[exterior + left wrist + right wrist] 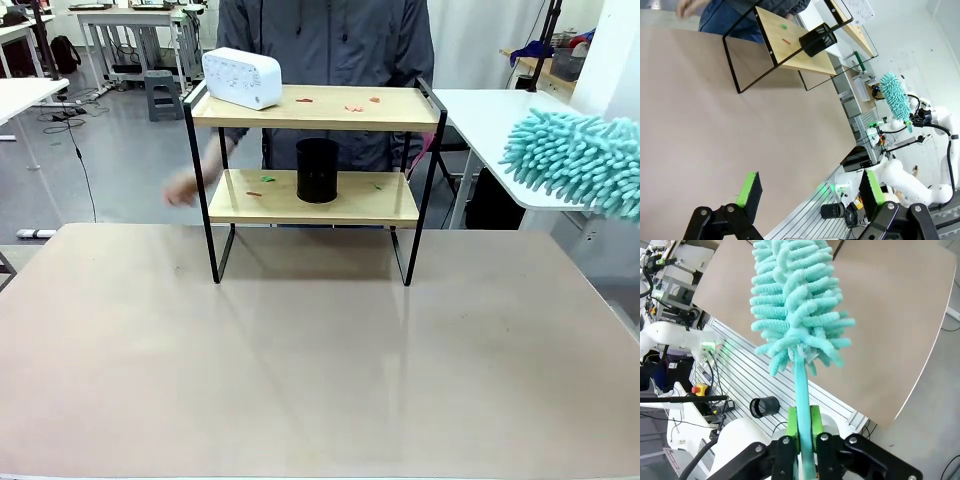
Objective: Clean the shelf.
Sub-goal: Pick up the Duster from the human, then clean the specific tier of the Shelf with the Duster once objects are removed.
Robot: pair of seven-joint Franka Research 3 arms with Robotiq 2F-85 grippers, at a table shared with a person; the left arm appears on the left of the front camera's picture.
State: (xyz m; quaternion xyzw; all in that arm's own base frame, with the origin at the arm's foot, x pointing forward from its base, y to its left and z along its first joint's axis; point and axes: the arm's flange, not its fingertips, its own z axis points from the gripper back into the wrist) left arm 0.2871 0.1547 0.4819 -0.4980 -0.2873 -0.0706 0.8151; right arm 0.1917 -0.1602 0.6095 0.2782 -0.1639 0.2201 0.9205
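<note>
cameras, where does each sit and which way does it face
front view: fixed between the arms, faces across the table at the shelf and the person; duster at right.
left wrist view: on the left wrist, rolled, looks over the table toward the shelf; left jaws open at bottom, right arm beyond.
right wrist view: on the right wrist, looks along the duster, table behind; right jaws shut on its handle.
shared: front and left wrist views both show shelf and duster.

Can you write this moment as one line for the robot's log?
right end effector: shut on duster, raised right of shelf | left end effector: open over table | scraps on both boards
</note>
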